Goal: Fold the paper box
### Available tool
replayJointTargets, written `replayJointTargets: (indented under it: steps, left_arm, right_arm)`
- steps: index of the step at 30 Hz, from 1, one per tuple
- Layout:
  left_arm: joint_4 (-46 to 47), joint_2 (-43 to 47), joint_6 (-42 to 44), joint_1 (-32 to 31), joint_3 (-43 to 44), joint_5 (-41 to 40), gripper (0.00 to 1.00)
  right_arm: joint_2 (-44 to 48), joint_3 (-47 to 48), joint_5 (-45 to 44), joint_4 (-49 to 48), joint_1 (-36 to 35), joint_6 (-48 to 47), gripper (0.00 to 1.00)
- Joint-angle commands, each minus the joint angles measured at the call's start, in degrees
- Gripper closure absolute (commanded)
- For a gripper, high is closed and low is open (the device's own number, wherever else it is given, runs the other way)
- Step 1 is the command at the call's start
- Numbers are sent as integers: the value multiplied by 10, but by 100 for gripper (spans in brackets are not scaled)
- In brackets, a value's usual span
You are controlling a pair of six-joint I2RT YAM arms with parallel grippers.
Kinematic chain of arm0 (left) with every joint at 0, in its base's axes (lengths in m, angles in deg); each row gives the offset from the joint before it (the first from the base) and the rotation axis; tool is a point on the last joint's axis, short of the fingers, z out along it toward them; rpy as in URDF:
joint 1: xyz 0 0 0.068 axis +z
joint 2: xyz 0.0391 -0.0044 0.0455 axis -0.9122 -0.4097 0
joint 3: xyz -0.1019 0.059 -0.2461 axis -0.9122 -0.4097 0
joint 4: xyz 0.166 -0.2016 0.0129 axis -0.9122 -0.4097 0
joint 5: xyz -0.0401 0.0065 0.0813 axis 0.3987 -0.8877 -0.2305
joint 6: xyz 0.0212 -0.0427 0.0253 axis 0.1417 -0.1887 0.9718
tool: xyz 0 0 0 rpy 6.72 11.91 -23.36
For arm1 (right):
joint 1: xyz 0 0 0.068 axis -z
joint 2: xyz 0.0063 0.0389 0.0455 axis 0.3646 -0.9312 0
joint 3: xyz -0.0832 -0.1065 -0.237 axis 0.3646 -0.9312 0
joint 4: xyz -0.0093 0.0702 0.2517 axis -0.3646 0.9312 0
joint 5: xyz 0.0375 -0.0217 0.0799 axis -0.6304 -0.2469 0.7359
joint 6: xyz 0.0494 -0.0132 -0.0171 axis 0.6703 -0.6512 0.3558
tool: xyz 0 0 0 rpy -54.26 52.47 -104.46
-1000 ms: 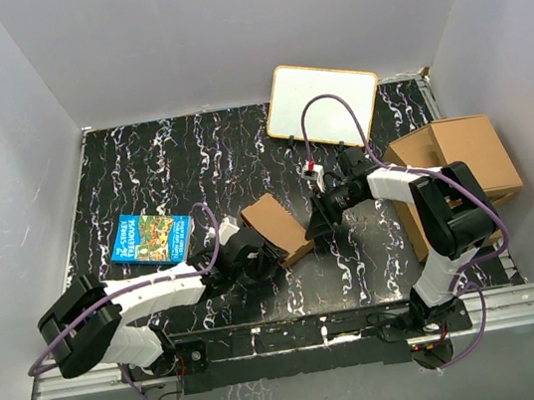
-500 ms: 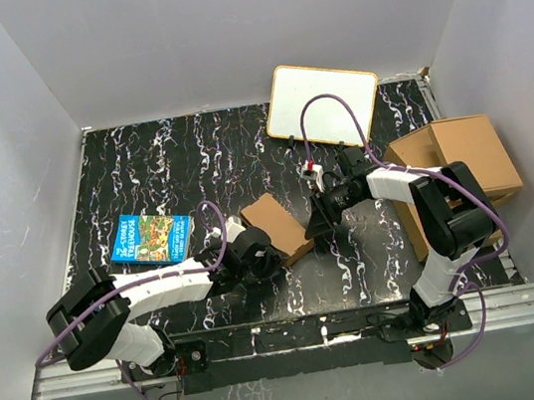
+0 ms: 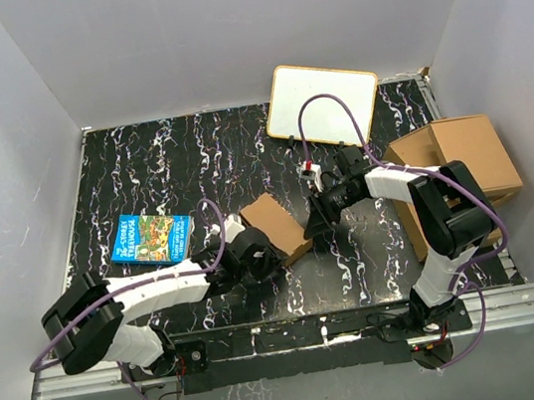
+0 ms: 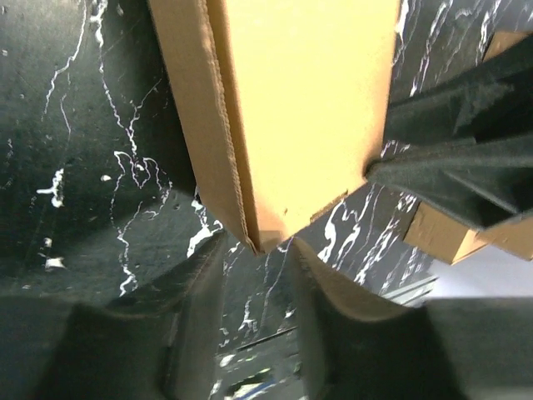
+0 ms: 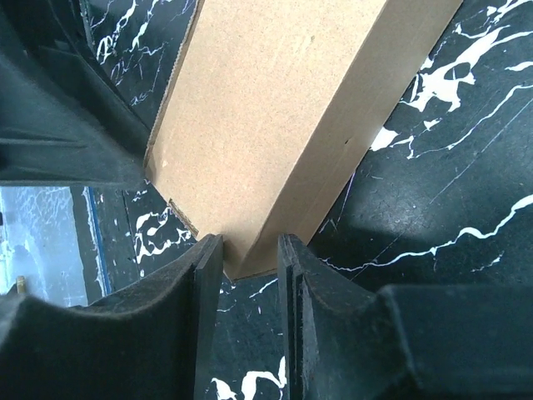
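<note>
paper box (image 3: 272,221), left pincer (image 4: 254,254) low at corner, right pincer (image 5: 250,254) clamping

paper box (image 3: 276,224) | plain brown corrugated card, folded to small shallow box | askew, mid-table (image 3: 142,168), nr front

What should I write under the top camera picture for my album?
Left gripper and right gripper flank the paper box on a marbled table.

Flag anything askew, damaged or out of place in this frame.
The small brown corrugated cardboard box sits diagonal to the edges of the black marbled table, and in the left wrist view one side flap seems slightly open along its seam. The white rectangular board at the back leans crooked. No spill or tear shows.
</note>
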Motion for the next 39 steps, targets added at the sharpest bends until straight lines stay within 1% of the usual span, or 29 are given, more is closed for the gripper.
replayJointTargets:
  steps: [1,2,6,9,10,11,12,15,17,19,20,23,27,30,32,33,36,38,39]
  left_arm:
    - [-25,68,114,-4,1,-22,56]
    - [-25,86,144,-4,-4,-28,48]
    - [-40,165,247,-2,-27,-64,23]
    - [-22,223,330,17,-49,-74,10]
    - [-12,239,350,39,-56,-62,7]
    - [5,251,368,72,-63,-31,6]
    - [18,257,377,130,-69,14,5]
    - [53,239,396,248,-71,154,4]
    - [63,204,409,295,-57,203,4]
    - [69,165,418,321,-38,226,5]
    - [74,138,422,329,-29,237,7]
    - [96,88,421,344,-10,265,9]
    - [153,53,400,355,-10,287,10]
    - [176,23,395,362,-2,299,15]
    - [189,-2,393,363,-1,307,20]
    - [194,-12,392,363,-1,311,20]
    - [198,-34,392,365,2,308,27]
    - [201,-44,393,365,3,305,29]
    - [202,-50,392,365,5,304,33]
  right_arm:
    - [-8,24,-14,-7,-7,-9,62]
    - [-9,25,-13,-5,-7,-9,61]
    - [-9,33,-9,5,-7,-19,59]
    - [-9,36,-6,10,-7,-27,57]
    - [-8,36,-5,11,-7,-29,56]
    - [-8,36,-3,12,-7,-30,56]
    - [-8,36,-3,12,-7,-30,56]
    - [-9,37,-5,11,-7,-30,56]
    - [-9,37,-5,11,-7,-31,56]
    - [-9,36,-5,11,-7,-31,56]
    - [-9,36,-6,11,-7,-31,56]
    - [-9,36,-8,11,-7,-32,56]
    - [-9,37,-6,12,-7,-34,56]
    - [-9,37,-5,12,-7,-36,56]
    - [-9,36,-6,12,-7,-37,56]
    - [-9,36,-6,12,-7,-38,56]
    - [-9,36,-6,11,-7,-37,56]
    - [-9,36,-7,11,-7,-38,56]
    - [-9,36,-6,11,-7,-39,56]
